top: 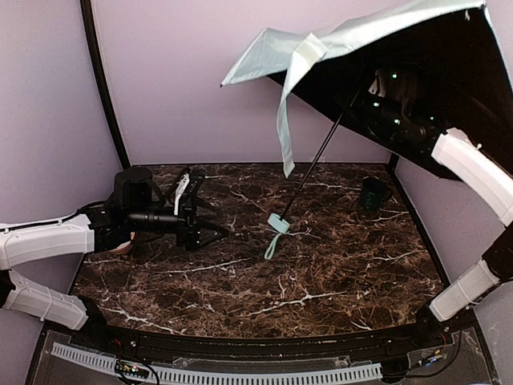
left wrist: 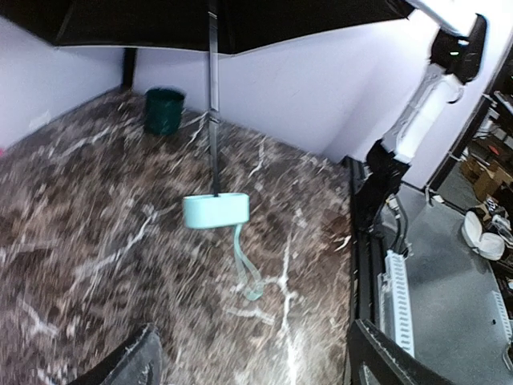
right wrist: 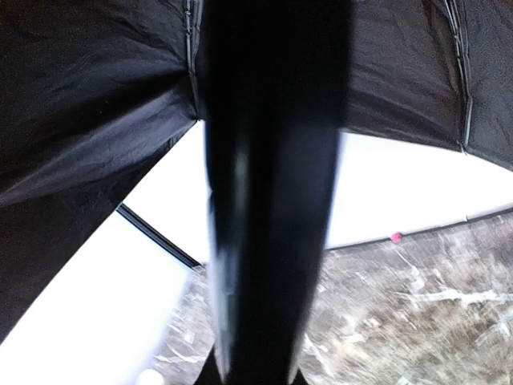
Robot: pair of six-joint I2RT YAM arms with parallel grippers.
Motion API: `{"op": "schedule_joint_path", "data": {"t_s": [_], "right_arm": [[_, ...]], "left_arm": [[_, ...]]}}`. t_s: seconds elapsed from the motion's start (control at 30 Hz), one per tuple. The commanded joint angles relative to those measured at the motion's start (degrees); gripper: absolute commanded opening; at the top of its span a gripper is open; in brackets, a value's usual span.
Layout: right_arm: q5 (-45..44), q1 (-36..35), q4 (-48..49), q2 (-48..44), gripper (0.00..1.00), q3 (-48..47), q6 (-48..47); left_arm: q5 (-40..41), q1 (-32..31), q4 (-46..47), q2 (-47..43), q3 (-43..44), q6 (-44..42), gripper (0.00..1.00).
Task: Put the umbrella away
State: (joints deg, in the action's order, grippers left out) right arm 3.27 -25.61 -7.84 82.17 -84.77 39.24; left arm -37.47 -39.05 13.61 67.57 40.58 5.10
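Note:
The umbrella is open and tilted, with its mint canopy [top: 353, 36] high at the back right and the black lining facing down. Its thin dark shaft [top: 317, 164] slants down to the mint handle [top: 279, 222], whose strap [top: 272, 243] dangles above the marble table [top: 321, 289]. My right gripper [top: 383, 96] is up under the canopy, shut on the shaft [right wrist: 272, 200], which fills the right wrist view. My left gripper [top: 215, 220] is open and empty, well above the table left of the handle [left wrist: 215, 210], pointing at it from a distance.
A dark green mug [top: 373, 192] stands at the back right of the table and also shows in the left wrist view [left wrist: 164, 111]. Purple walls close off the back and sides. The canopy [left wrist: 224, 20] overhangs the right half of the table.

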Motion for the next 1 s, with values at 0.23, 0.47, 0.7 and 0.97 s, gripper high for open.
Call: {"op": "schedule_joint_path", "data": {"t_s": [0.23,0.47,0.7,0.97], "right_arm": [[12.3,-9.9,-20.0,6.4,0.0,-23.6,0.8],[29.8,-13.8,-7.3,8.4,0.0,-20.1,-1.2],[34.2,-15.4,6.6,11.2,0.0,-18.3,4.4],[38.8,-16.0,12.7,11.5,0.0,-16.6,6.3]], "left_arm": [[-7.6,-5.6,10.1,2.0,9.3,6.1,0.89],[-9.3,-13.8,17.7,3.4,9.3,12.4,0.96],[-1.8,-15.5,23.8,8.6,9.2,18.7,0.94],[1.1,-16.1,25.9,11.8,10.0,19.5,0.89]]}}
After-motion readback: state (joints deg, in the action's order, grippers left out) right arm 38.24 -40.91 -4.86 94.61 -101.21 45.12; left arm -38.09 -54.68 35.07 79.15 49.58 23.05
